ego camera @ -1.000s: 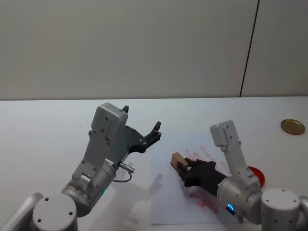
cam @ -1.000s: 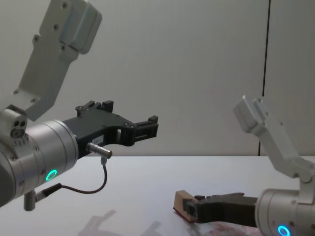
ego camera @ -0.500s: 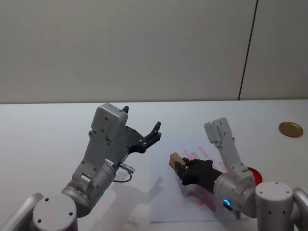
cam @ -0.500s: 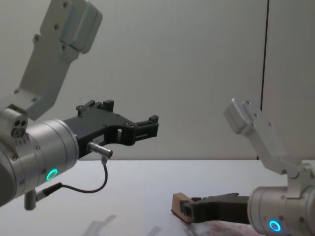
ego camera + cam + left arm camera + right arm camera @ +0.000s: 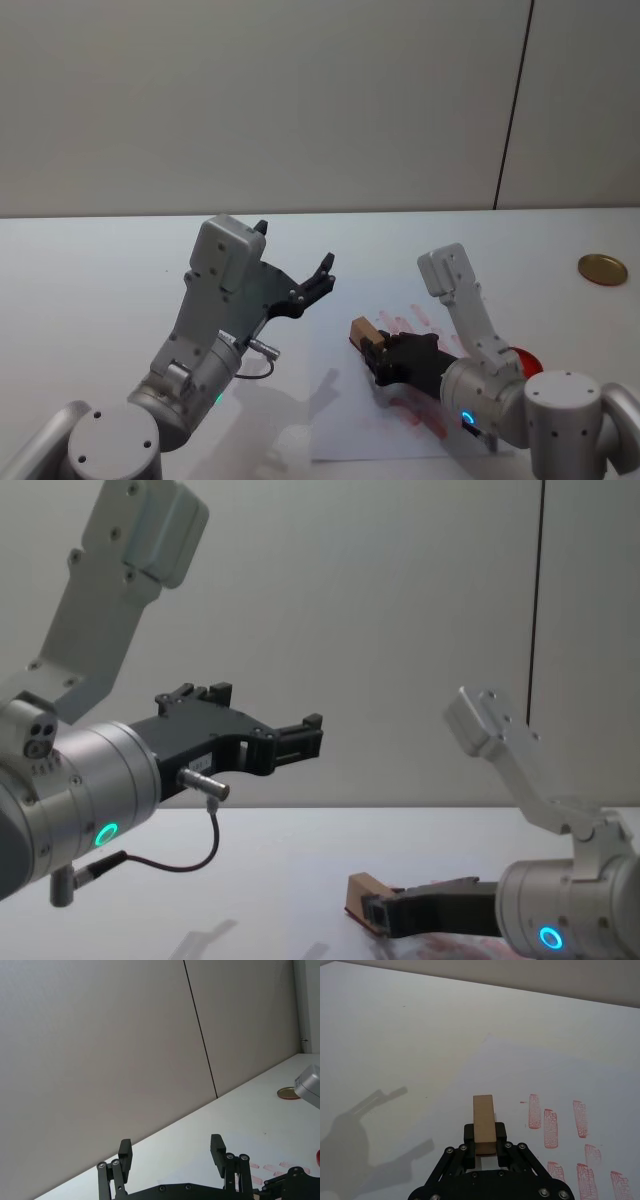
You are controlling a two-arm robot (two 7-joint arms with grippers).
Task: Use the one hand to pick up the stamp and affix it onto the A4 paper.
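My right gripper, on the wrist with the blue ring light, is shut on the stamp, a tan wooden block that sticks out past the fingers. The stamp hangs low over the A4 paper, left of rows of pinkish-red stamp marks. Whether it touches the sheet I cannot tell. My left gripper stands open and raised, left of the paper, holding nothing.
A flat red ink pad lies on the table to the right of the paper, partly behind my right arm. A gold round lid rests at the far right. The white table stretches to the left.
My right arm has shifted a little to the left, carrying the stamp with it over the paper. The left arm has not moved.
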